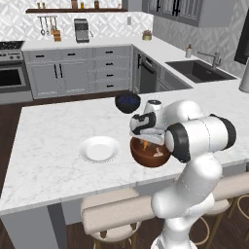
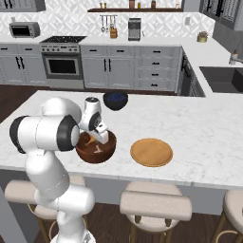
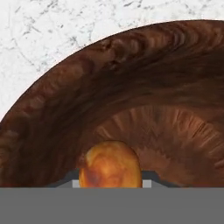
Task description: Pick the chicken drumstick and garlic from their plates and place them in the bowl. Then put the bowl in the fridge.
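Note:
The reddish-brown wooden bowl (image 1: 145, 161) (image 2: 88, 156) (image 3: 61, 109) stands on the marble island near its front edge. My gripper (image 1: 146, 142) (image 2: 95, 139) (image 3: 111, 183) reaches down into it, shut on the orange-brown chicken drumstick (image 3: 110, 165) (image 1: 145, 145), which hangs just above the bowl's inner floor. A small pale lump, apparently the garlic (image 1: 158, 154) (image 2: 97, 151), lies inside the bowl. The white plate (image 1: 98, 148) sits bare to the bowl's left. On the bowl's other side lies the tan wooden plate (image 2: 151, 152), also bare. The fridge is out of view.
A smaller dark blue bowl (image 1: 127, 102) (image 2: 115, 100) stands just behind the wooden bowl. Padded stools (image 2: 155, 205) line the island's front edge. The sink (image 1: 199, 71) is on the far right counter, the stove (image 2: 60, 61) at the back wall.

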